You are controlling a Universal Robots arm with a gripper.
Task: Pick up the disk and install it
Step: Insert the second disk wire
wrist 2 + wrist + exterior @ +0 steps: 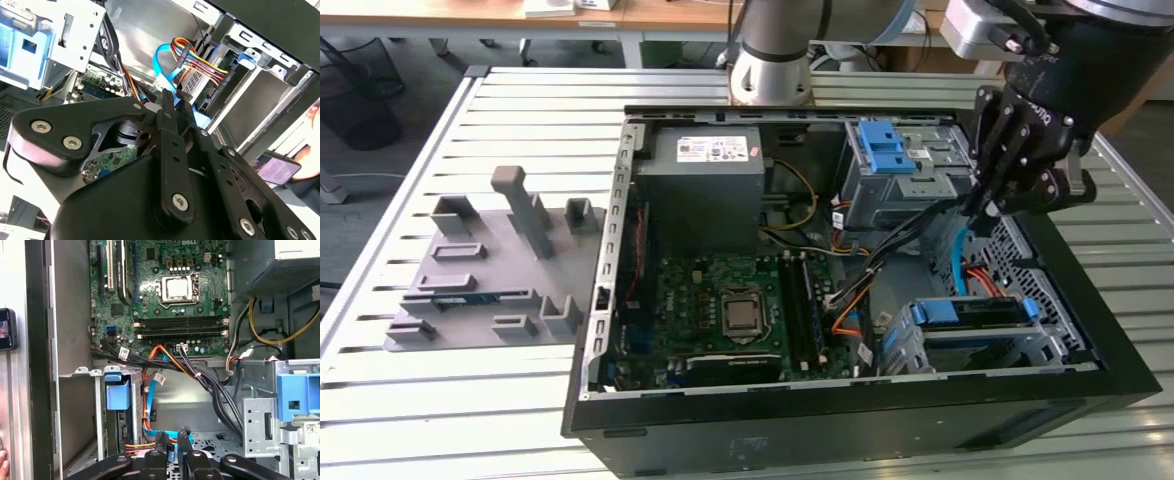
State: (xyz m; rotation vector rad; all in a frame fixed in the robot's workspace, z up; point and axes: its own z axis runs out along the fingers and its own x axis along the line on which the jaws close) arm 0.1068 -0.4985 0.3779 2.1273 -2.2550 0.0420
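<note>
Hanging inside the open computer case [607,300] on the bench [454,400], the gripper [171,439] has its fingertips [161,440] drawn nearly together with a narrow gap, holding nothing, close to the blue data cable [148,405]. Disk [974,312]: seated in its blue carrier in the lower drive bay, below the gripper.

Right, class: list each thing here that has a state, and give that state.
computer case: lying on its side, side panel off, interior open.
disk: in its blue carrier, sitting in a drive bay.
processor: bare, no cooler on it.
gripper: over the case's drive end, apart from the disk.
</note>
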